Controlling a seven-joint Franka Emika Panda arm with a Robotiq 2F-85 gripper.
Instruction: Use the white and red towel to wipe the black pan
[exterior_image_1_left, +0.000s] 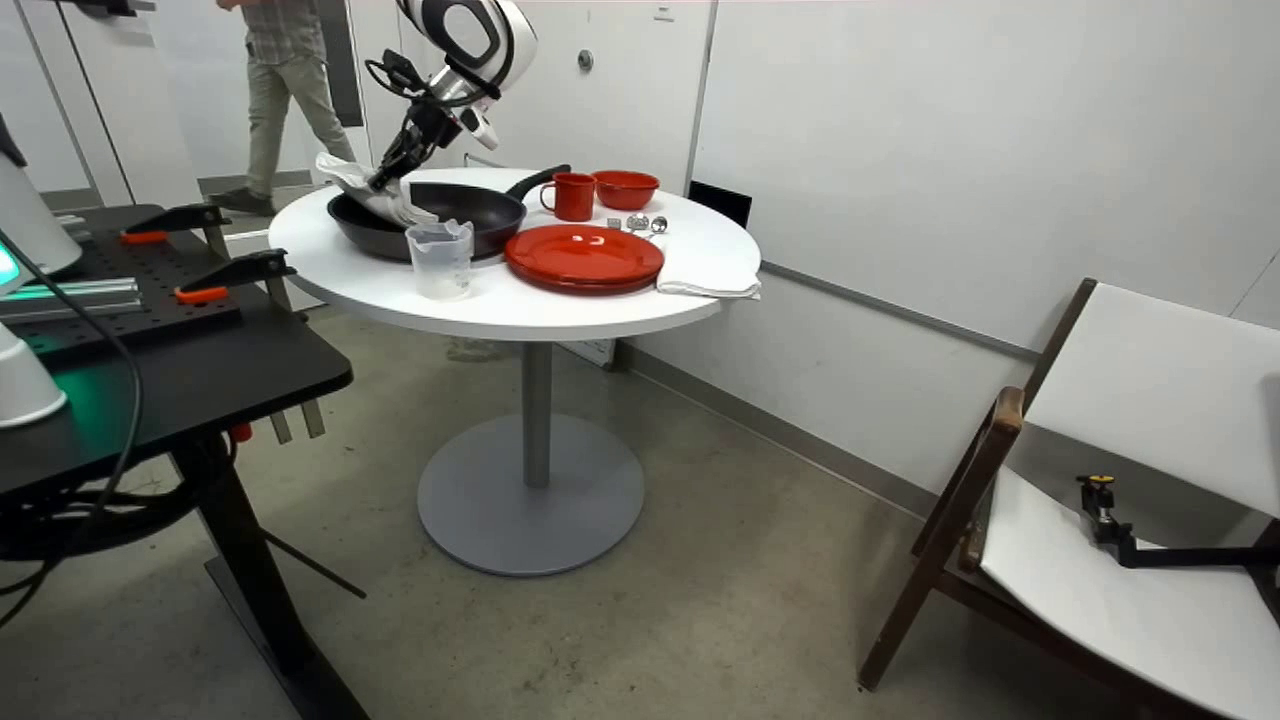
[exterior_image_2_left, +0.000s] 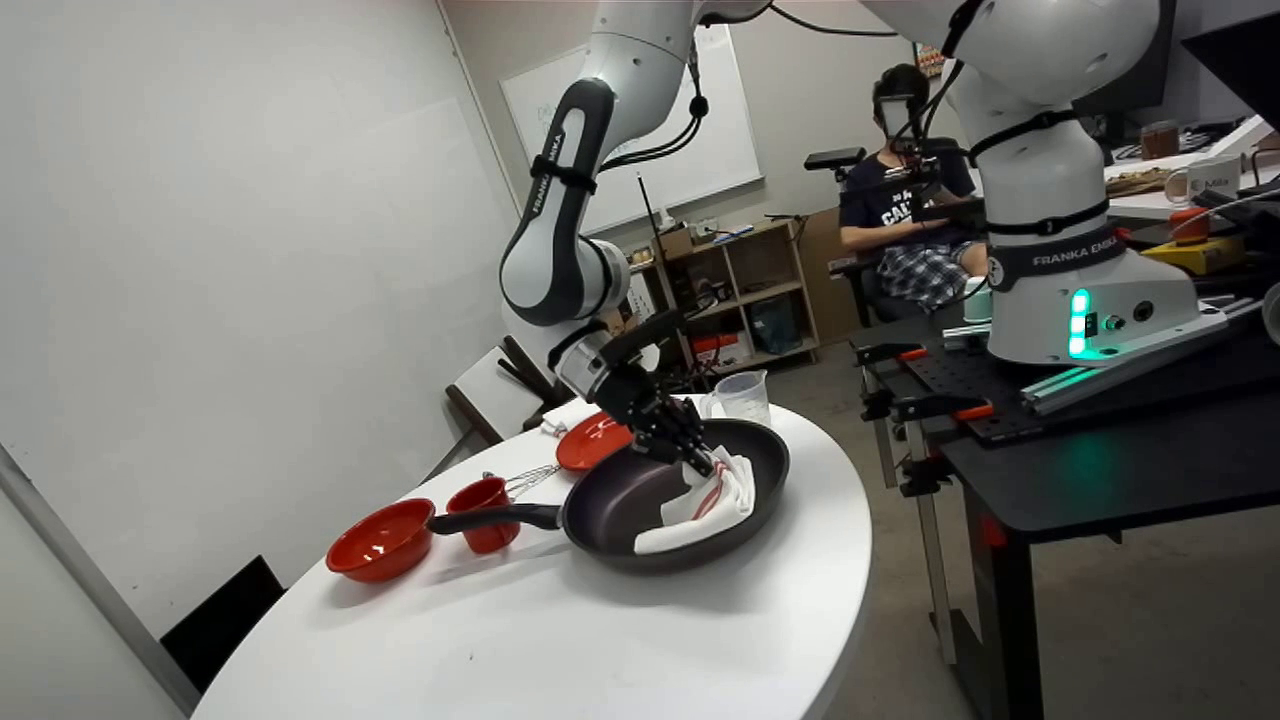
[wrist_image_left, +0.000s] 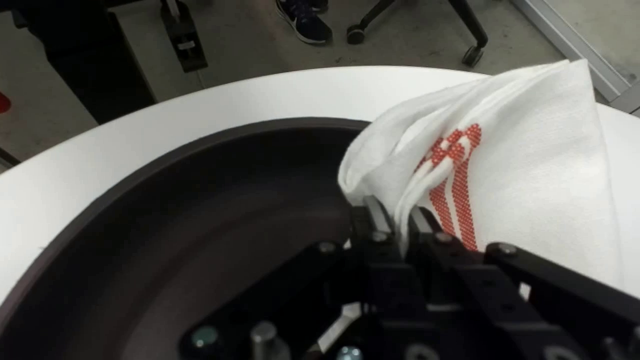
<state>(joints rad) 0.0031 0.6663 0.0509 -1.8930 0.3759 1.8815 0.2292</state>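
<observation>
1 white and red towel (wrist_image_left: 540, 175) is held by 1 pincer (wrist_image_left: 397, 225), its 2 jaws drawn narrowly together with a fold of cloth pinched between them. 1 black pan (exterior_image_2_left: 620, 495) is set on 1 round white bench (exterior_image_2_left: 560, 640), and the towel is bunched inside it, on the side away from the handle (exterior_image_2_left: 500, 518). In the wrist view the pan's rim is crossed by the cloth, and 2 red stripes are shown on its flat part. The pincer is tipped at a slant over the pan, carried by 1 arm (exterior_image_2_left: 640, 80).

1 red mug (exterior_image_1_left: 575, 198) and 1 red bowl (exterior_image_1_left: 627, 191) are placed near the handle; whether the mug is touched by it cannot be told. 1 translucent jug (exterior_image_1_left: 440, 265) is stood upright just beside the pan. 1 stack of red plates (exterior_image_1_left: 585, 255) is laid near the jug; 2 rims seem to be shown, but the count cannot be fixed. Beyond the plates, 3 small metal pieces (exterior_image_1_left: 638, 222) can be made out in an exterior view; 1 wire whisk (exterior_image_2_left: 533, 480) is among them. 1 folded white cloth (exterior_image_1_left: 710, 275) is laid beside the plates at the bench's edge.

Farther off, 1 chair (exterior_image_1_left: 1130, 600), 1 seated person (exterior_image_2_left: 900, 210) and 1 person on foot (exterior_image_1_left: 285, 90) are seen.
</observation>
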